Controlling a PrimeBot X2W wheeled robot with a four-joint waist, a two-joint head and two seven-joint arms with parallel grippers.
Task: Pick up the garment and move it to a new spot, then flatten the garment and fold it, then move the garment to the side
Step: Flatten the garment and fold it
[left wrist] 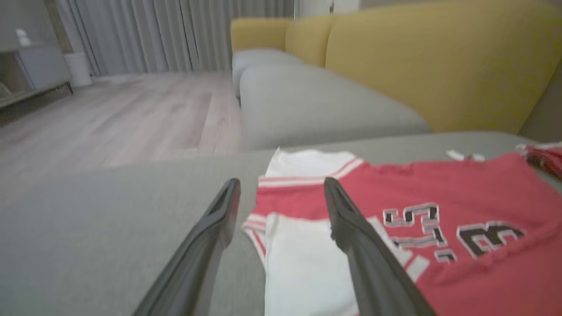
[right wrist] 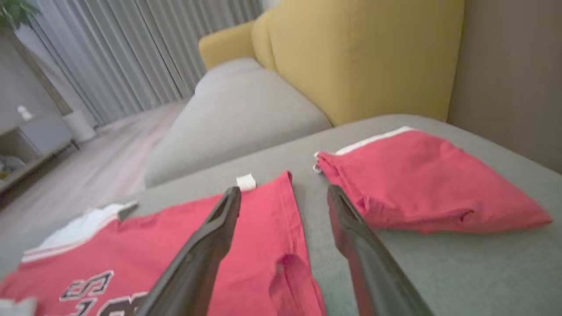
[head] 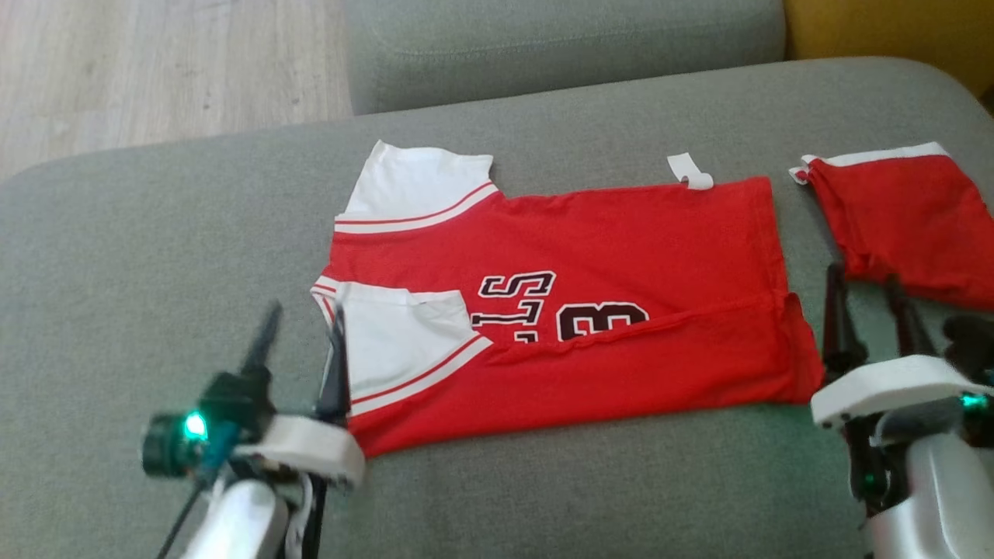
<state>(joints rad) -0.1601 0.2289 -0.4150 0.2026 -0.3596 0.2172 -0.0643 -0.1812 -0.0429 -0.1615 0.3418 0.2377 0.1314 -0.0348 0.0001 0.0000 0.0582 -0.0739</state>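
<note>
Jersey: red jersey point(head: 606, 256) with white sleeves lies spread in the middle of the grey cushion point(head: 155, 233), collar end to the left, hem to the right.
Fold: the near long edge is turned up over the body and covers the lower part of the black lettering and number.
Sleeves: one white sleeve lies at the far left and the other at the near left, on top of the fold.
Tag: a small white tag point(head: 689, 171) sticks out from the far edge, towards the right.
Left pincer: left pincer point(head: 307, 310) stands wide open with nothing in it, at the jersey's near-left end. In the left wrist view point(left wrist: 282, 182) one finger is over bare cushion and the other over the near sleeve; whether it touches the cloth I cannot tell.
Right pincer: right pincer point(head: 863, 273) is also spread wide and holds nothing, at the near right just past the hem. In the right wrist view point(right wrist: 284, 189) it points along the grey strip between the hem and the pile.
Pile: a second red piece with white trim point(head: 908, 217) lies folded to the right, apart from the jersey.
Surroundings: yellow backrest point(right wrist: 351, 57) at the far right, wood floor point(head: 155, 62) at the far left.
</note>
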